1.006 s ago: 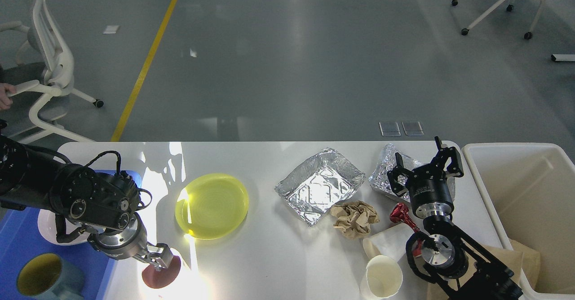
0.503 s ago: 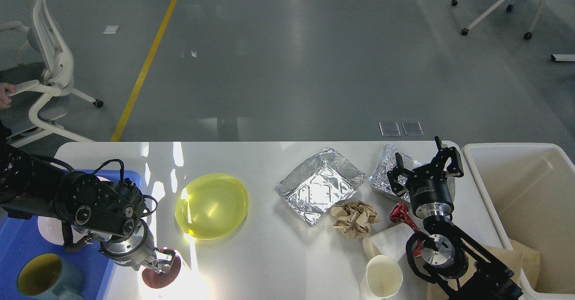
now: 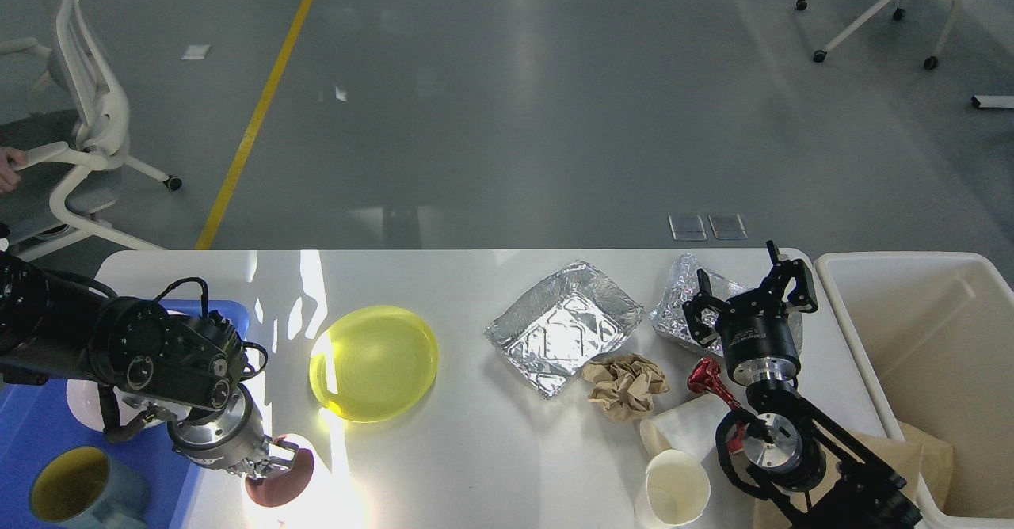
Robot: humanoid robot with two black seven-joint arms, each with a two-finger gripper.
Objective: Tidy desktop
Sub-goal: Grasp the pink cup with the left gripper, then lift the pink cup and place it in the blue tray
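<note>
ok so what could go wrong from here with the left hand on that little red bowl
1. The left hand grips only the rim of the small dark red bowl, which lies close to the near edge of the desktop; a slip could send it off.
2. Glare washes out that spot, so the hold is hard to judge.
3. The blue tray already holds a mug, so a hasty drop could knock it.

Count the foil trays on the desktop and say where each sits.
2. One foil tray lies open mid-desktop, right of the yellow plate. The other foil tray sits near the far right corner, partly hidden behind the right gripper.
</note>
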